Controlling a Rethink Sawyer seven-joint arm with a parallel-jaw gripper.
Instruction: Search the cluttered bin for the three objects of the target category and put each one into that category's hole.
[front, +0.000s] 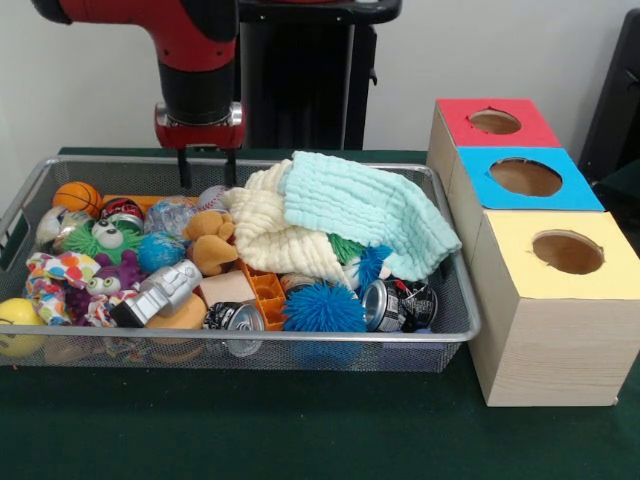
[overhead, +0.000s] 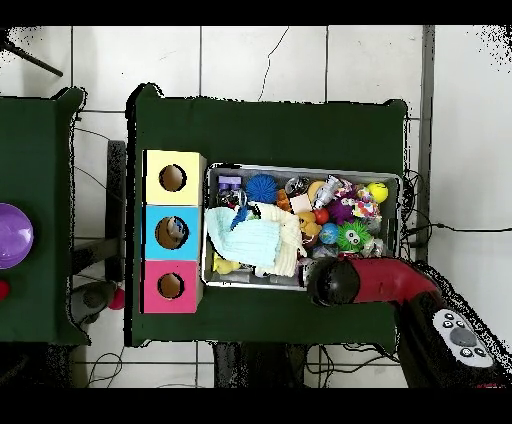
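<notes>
A wire mesh bin (front: 452, 300) holds a heap of mixed things. On the left lie a small basketball (front: 77, 197), a green fuzzy toy (front: 112, 238), a blue ball (front: 160, 250), a brown teddy (front: 210, 240) and a silver robot toy (front: 160, 293). A cream cloth (front: 268, 228) and a mint cloth (front: 360, 215) cover the middle. At the front sit a blue spiky ball (front: 322, 308) and two cans (front: 386, 303). My gripper (front: 206, 178) hangs open and empty over the bin's back edge, just behind a baseball (front: 212, 197). In the overhead view the arm's wrist (overhead: 333, 283) hides it.
Three wooden boxes with round holes stand beside the bin: red-topped (front: 497, 122), blue-topped (front: 527, 178), yellow-topped (front: 565, 255). They show from above as red (overhead: 170, 286), blue (overhead: 172, 232) and yellow (overhead: 172, 178). A purple round object (overhead: 10, 235) rests on a separate table.
</notes>
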